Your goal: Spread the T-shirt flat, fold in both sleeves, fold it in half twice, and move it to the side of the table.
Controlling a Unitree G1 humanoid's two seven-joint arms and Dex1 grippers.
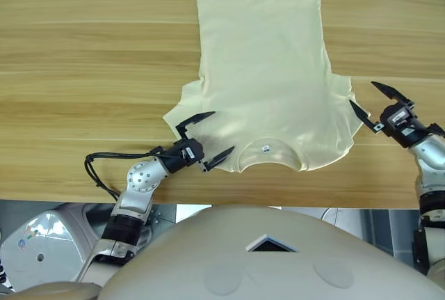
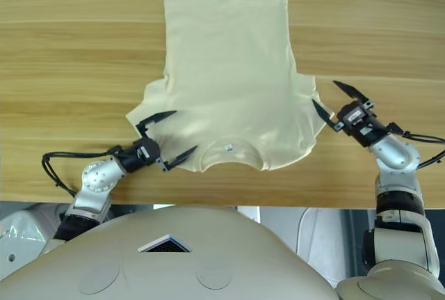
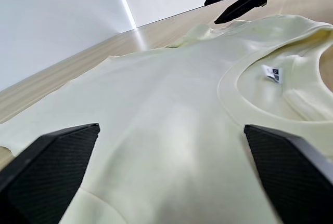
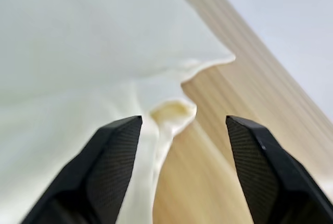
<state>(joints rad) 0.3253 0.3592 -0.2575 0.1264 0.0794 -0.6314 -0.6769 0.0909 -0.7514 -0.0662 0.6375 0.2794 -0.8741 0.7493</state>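
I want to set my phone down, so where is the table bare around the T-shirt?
Wide bare table left of the T-shirt, another patch right of its body. Crowded near the front edge: the left gripper and right gripper, fingers open, sit at the sleeves.

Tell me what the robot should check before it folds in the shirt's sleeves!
1. Body of the pale yellow cloth T-shirt lies flat on the light wooden table: ok.
2. Left hand is open, over the shirt's shoulder near the collar: ok.
3. Right hand is open, right at the edge of the right sleeve: ok.
4. Both sleeves are spread smooth: not ok. The left sleeve is wavy and the right one curls at its hem.
5. Fingers touch the cloth: cannot tell.
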